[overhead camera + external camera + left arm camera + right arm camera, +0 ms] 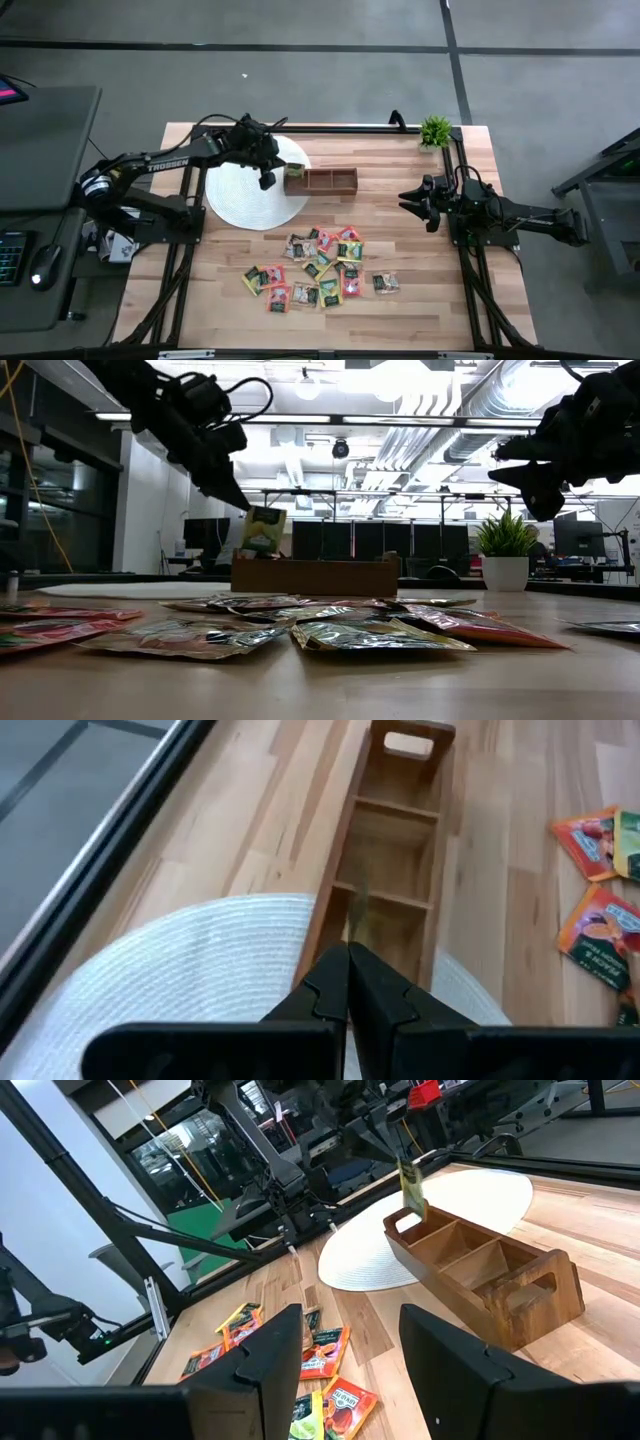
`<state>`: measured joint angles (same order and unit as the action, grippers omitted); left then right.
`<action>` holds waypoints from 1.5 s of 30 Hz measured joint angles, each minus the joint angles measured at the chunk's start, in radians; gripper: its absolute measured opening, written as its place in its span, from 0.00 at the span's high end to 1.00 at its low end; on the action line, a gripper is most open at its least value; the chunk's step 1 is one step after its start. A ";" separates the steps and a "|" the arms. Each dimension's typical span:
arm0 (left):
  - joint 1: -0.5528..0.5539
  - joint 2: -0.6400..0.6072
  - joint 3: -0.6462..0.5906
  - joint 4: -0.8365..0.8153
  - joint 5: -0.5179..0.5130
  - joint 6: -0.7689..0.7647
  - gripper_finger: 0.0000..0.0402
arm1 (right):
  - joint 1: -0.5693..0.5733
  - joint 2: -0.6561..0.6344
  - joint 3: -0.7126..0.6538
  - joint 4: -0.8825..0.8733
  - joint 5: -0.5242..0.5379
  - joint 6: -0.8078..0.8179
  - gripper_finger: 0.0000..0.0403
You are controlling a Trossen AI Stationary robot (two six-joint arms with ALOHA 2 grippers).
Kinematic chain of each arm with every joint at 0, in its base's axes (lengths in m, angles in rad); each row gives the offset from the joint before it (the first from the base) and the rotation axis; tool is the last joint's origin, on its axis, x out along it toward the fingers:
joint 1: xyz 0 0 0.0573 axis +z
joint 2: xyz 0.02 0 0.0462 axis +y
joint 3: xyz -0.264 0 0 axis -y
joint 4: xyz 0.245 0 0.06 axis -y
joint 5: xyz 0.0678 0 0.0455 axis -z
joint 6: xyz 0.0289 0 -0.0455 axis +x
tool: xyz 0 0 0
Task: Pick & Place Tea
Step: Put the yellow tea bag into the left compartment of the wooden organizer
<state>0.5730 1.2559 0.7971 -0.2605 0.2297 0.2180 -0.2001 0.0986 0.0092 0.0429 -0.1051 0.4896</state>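
Left claw (271, 170) clamped on one green tea packet (262, 530), hanging over the end compartment of the wooden tray (322, 180) — barely begun, with all three compartments apparently bare. Some fifteen packets (322, 268) left, scattered mid-table and well clear of the table's (420, 300) edges. Right claw (418, 201) waiting with fingers apart near the potted plant (435, 131) — ample open room between.

A robotics lab: exposed ceiling ducts (500, 420), rows of dark monitors (365, 540) and a wooden test table (420, 250) on grey flooring.
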 joint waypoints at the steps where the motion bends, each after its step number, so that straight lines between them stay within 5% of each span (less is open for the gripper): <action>1: 0.005 0.006 0.000 0.003 0.005 0.008 1.00 | 0.000 0.000 0.000 0.000 0.000 0.000 0.59; 13: 0.003 0.118 0.000 0.056 0.018 0.014 1.00 | 0.000 0.000 0.000 0.000 0.000 0.000 0.59; 45: 0.003 0.118 -0.001 0.066 -0.027 0.003 1.00 | 0.000 0.000 0.000 -0.001 0.000 0.000 0.59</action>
<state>0.5758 1.3735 0.7963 -0.1946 0.2031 0.2211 -0.2005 0.0987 0.0092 0.0422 -0.1051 0.4899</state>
